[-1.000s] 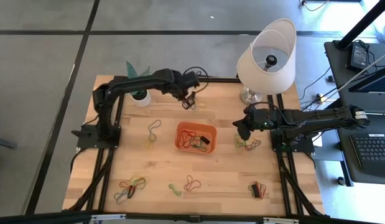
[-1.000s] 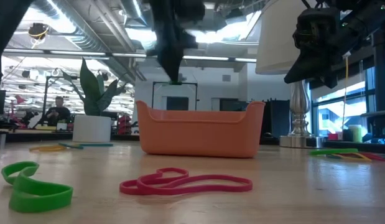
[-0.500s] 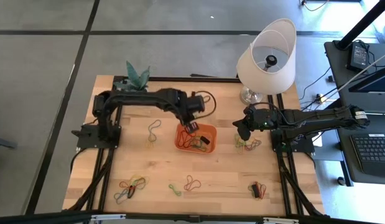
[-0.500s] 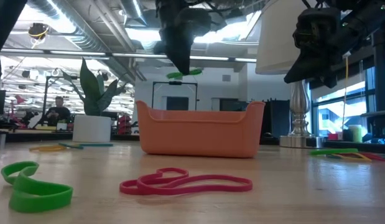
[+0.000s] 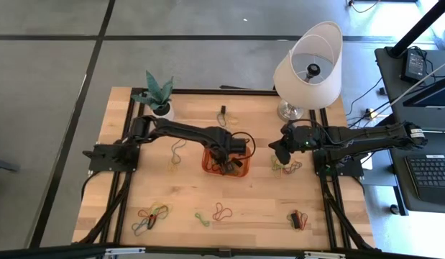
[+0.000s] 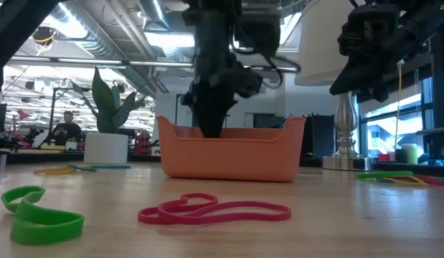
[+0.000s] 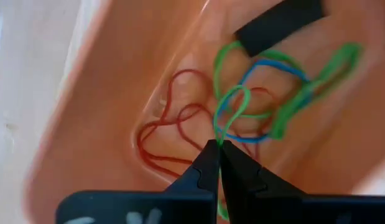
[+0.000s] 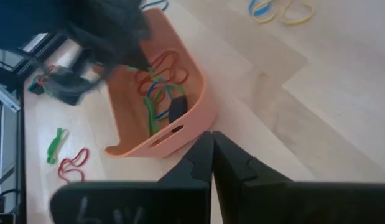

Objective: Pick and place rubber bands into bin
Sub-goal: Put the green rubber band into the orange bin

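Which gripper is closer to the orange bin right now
Left. The left gripper is down inside the bin, shut on a green rubber band. The right gripper hangs off to the bin's right side.

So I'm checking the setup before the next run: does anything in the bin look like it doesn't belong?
Yes. A flat black strip lies in the orange bin among the rubber bands; it isn't a loop.
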